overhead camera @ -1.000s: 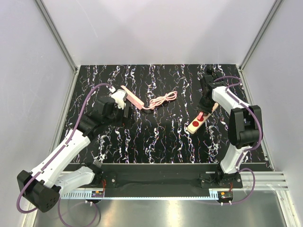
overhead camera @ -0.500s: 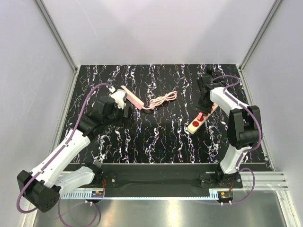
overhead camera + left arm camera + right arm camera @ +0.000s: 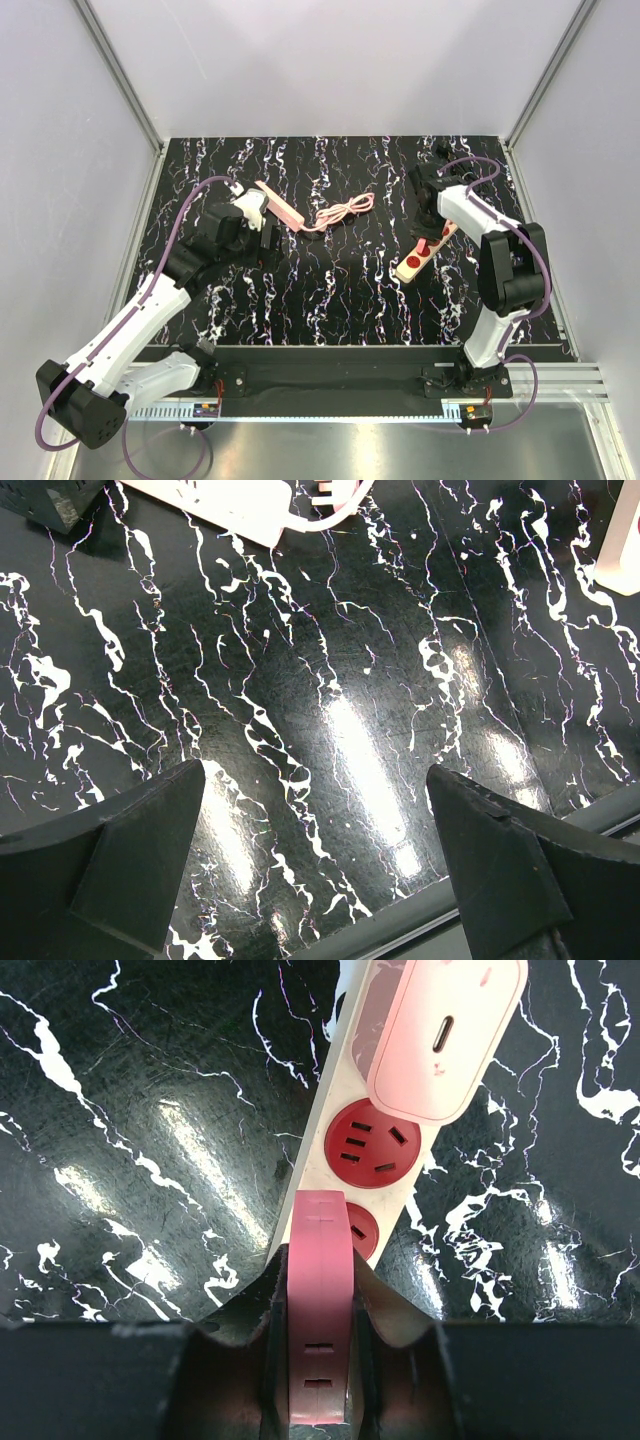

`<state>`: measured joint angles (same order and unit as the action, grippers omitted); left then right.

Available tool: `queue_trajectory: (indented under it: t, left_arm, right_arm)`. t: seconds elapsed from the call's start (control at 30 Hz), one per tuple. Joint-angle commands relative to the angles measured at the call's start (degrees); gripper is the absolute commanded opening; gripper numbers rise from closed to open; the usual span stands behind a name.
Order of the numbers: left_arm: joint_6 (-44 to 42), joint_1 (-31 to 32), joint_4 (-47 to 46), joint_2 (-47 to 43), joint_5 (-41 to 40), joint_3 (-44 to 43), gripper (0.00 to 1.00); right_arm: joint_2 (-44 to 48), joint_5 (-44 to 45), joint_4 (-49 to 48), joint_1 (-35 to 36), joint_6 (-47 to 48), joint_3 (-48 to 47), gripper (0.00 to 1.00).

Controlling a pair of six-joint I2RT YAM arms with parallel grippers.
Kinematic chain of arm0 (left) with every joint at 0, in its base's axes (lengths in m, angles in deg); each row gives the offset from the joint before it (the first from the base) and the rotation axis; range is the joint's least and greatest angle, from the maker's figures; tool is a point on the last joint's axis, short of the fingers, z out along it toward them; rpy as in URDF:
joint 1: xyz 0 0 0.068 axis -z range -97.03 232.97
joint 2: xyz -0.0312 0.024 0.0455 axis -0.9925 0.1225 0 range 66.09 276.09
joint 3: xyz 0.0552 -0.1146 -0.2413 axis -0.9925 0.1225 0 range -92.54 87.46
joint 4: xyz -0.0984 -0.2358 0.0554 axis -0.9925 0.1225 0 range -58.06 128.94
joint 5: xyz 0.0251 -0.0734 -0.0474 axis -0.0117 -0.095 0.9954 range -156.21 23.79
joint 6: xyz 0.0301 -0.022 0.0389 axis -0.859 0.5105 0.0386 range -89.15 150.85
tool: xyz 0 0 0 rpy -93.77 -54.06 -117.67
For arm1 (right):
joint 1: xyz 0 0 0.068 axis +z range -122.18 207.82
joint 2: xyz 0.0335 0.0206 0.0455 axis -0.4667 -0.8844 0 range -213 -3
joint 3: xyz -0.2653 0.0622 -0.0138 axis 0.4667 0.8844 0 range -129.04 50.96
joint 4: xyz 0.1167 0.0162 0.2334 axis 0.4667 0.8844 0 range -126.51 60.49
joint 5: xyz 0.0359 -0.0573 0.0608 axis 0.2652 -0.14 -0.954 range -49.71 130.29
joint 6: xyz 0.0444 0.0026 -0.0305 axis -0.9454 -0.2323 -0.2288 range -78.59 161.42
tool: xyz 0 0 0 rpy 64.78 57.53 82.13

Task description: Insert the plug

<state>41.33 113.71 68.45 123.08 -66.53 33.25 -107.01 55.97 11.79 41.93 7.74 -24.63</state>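
The right pincer (image 3: pixel 320 1268) is closed narrowly on a pink plug (image 3: pixel 320 1310), one finger pressed against each flat side. The plug sits upright in the grip, over the near end of a white power strip (image 3: pixel 408 268) that lies at a slant on the right side of the black marbled bench (image 3: pixel 330 680). From the wrist camera, the plug's tip covers part of the nearest red socket (image 3: pixel 364 1232) (I cannot tell whether it touches). The next red socket (image 3: pixel 375 1150) is uncovered, and beyond it a pale pink adapter (image 3: pixel 445 1035) is seated on the strip.

The left pincer (image 3: pixel 320 870) is spread wide and holds nothing, its two dark fingers (image 3: pixel 130 860) above bare bench on the left. Just beyond it lies a pink block (image 3: pixel 230 505) with a thin pink lead. A loosely coiled pink cable (image 3: pixel 345 212) lies between the two arms, well apart from the strip
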Motion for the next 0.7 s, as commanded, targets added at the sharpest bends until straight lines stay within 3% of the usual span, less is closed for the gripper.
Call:
queue_trajectory:
  t: [0.0, 0.67]
  left_arm:
    - [-0.72, 0.2, -1.88, -0.13, -1.27, -0.1, 0.99]
    - [-0.81, 0.2, -1.8, 0.4, -1.88, -0.1, 0.99]
  right_arm:
    - [-5.33, 4.71, 11.3, -0.22, 5.02, 7.12, 0.0]
    - [-4.45, 0.05, 4.97, -3.3, 3.52, 14.07, 0.0]
